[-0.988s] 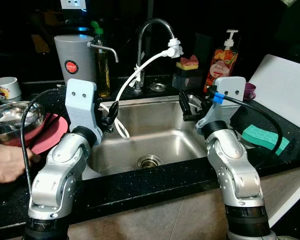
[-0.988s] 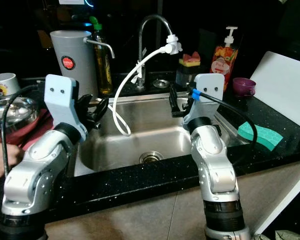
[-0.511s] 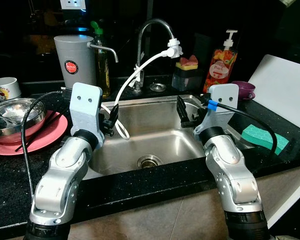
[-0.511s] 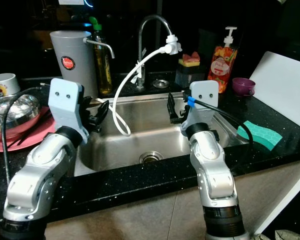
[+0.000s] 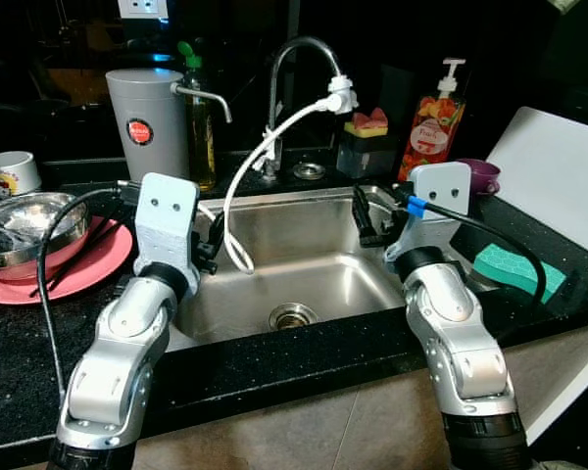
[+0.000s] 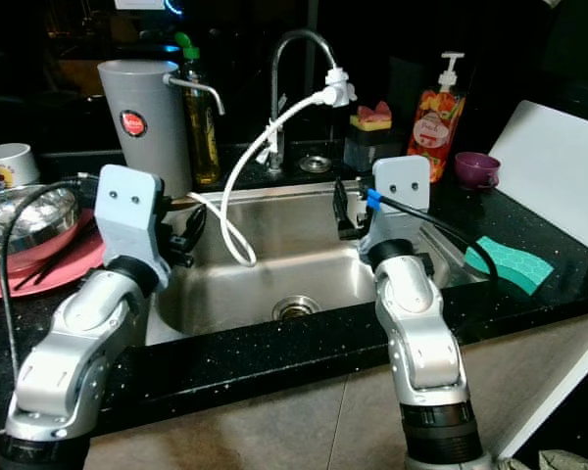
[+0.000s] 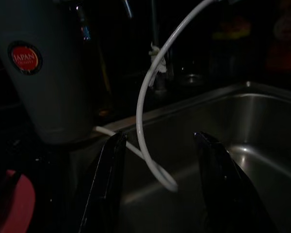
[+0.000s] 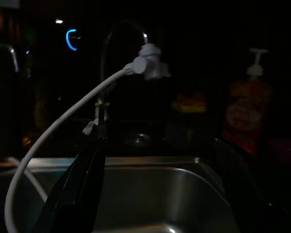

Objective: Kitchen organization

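Both tools, seemingly open, over sink [image 5: 304,259]

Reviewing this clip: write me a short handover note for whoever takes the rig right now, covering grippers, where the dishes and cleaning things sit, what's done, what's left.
Left gripper: open, holding nothing, over the left edge of the sink, near the white hose.
Right gripper: open, holding nothing, over the sink's right side.
Dishes: metal bowl sits on the red plate on the counter left of the sink; a white mug stands behind them.
Right counter: green sponge, purple cup, white cutting board; soap bottle behind the sink.
Done: nothing visibly moved into the sink.
Left: likely the bowl and plate, then tidy the right counter.
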Controlling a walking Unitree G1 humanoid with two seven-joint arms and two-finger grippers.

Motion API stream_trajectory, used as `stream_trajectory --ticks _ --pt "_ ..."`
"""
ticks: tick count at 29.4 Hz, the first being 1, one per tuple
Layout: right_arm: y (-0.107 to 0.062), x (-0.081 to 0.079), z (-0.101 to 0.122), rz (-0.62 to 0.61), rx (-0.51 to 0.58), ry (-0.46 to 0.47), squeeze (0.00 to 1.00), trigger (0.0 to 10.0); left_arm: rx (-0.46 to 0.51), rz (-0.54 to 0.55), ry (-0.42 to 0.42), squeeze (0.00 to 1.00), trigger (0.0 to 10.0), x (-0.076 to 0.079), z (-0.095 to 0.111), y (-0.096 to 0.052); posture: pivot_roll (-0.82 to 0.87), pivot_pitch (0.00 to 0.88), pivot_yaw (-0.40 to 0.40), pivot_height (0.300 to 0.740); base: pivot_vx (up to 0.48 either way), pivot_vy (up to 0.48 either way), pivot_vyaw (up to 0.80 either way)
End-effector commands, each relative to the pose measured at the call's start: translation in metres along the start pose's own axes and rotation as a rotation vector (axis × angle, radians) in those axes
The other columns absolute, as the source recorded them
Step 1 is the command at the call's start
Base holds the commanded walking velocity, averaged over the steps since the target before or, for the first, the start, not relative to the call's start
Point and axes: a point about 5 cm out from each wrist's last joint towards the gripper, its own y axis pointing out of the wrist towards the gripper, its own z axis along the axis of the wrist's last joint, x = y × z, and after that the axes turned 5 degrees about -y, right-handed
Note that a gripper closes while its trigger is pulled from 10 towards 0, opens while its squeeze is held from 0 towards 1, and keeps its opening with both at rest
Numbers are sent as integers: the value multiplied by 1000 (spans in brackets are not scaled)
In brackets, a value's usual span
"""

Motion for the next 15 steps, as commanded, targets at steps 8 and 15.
stream_trajectory --ticks 8,15 --pt "-2 5 -5 -40 -14 76 0 10000 -1 -2 7 0 10000 5 -4 -1 44 59 -63 740 0 0 0" --pt "-1 5 -3 -41 0 100 0 10000 22 -6 -5 0 10000 6 0 -1 48 59 -65 740 0 0 0"
